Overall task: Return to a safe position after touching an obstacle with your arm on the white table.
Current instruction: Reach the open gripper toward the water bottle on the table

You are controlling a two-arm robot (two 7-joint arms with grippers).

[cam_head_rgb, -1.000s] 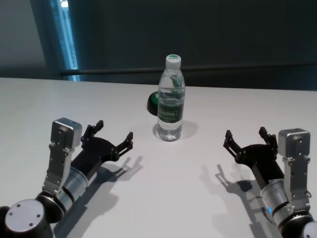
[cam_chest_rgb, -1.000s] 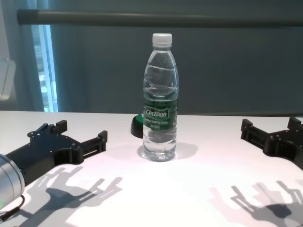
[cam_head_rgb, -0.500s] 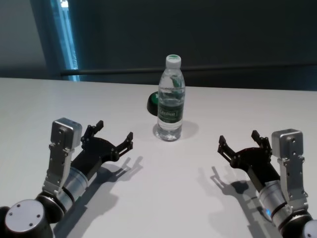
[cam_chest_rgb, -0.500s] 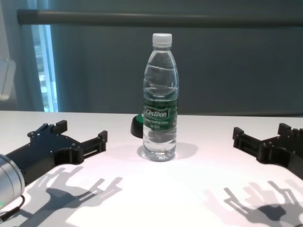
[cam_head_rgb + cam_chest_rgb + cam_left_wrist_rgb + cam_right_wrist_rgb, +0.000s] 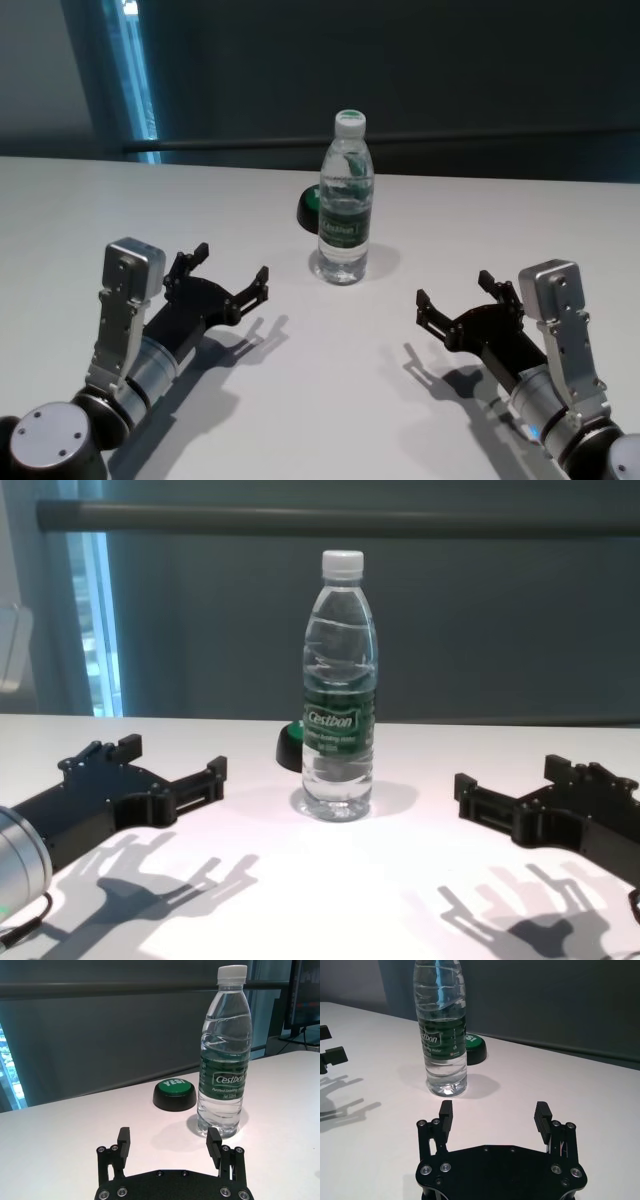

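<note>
The obstacle (image 5: 344,198), a clear water bottle, stood upright on the white table (image 5: 330,400) just in front of a green-topped button (image 5: 308,209). The left gripper (image 5: 228,273) and right gripper (image 5: 458,298) hovered on either side, well apart from it, both spread and holding nothing

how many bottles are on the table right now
1. A single water bottle stands upright near the middle of the white table, just in front of a green button, between the open left gripper and right gripper. None appears hidden.
</note>
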